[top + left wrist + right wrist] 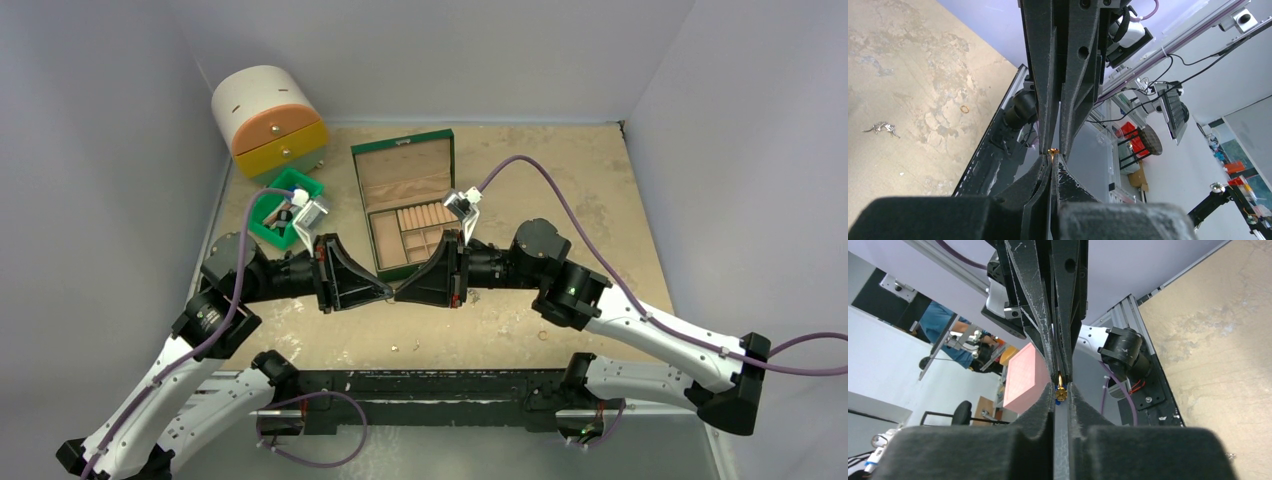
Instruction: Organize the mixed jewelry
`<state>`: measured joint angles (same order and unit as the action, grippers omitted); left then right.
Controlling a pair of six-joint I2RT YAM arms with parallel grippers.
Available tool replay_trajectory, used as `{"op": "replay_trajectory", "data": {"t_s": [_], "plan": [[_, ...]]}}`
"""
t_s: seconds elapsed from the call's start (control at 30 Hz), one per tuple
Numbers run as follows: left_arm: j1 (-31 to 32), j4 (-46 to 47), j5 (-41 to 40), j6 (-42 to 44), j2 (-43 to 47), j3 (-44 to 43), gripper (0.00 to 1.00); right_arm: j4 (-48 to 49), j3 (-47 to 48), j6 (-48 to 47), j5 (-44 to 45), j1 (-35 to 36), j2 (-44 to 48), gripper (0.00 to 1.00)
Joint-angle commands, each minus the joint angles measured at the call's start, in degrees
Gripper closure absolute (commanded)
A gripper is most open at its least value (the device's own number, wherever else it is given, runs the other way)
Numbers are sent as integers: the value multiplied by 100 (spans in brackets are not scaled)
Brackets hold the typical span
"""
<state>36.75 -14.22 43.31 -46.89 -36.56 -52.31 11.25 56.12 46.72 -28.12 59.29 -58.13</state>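
Note:
My two grippers meet tip to tip above the table, in front of the jewelry box (405, 200). A tiny gold stud (1061, 393) with a flower-shaped head sits where the tips meet. The left gripper (1053, 154) is shut on the stud's (1053, 150) thin end. The right gripper (1062, 388) has its jaws drawn in narrowly, both pads touching the stud's head. In the top view the left gripper (386, 291) and right gripper (399, 296) touch noses and hide the stud. More of the mixed jewelry lies on the table: a gold ring (964, 109) and a silver charm (882, 128).
The green jewelry box stands open with wooden compartments and ring rolls. A green plastic bin (268, 232) sits to its left, and a round white cabinet (268, 120) with orange and yellow drawers is at the back left. Small metal pieces (417, 346) lie near the front edge.

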Motion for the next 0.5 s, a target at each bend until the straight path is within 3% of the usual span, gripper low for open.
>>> {"op": "replay_trajectory", "data": {"t_s": [0.0,0.13,0.27,0.47], "plan": [[-33,289,59,83,-9,-242,100,369,-5,13,-124,-16,87,99],[-32,163,-10,152,-35,-270,97,301,5,8,22,-23,110,100],[-31,-194,-279,372,-10,-384,59,143,49,-49,227,-31,199,100],[-31,-1119,-1059,953,-83,-807,36,-997,540,-513,864,-91,201,100]]}}
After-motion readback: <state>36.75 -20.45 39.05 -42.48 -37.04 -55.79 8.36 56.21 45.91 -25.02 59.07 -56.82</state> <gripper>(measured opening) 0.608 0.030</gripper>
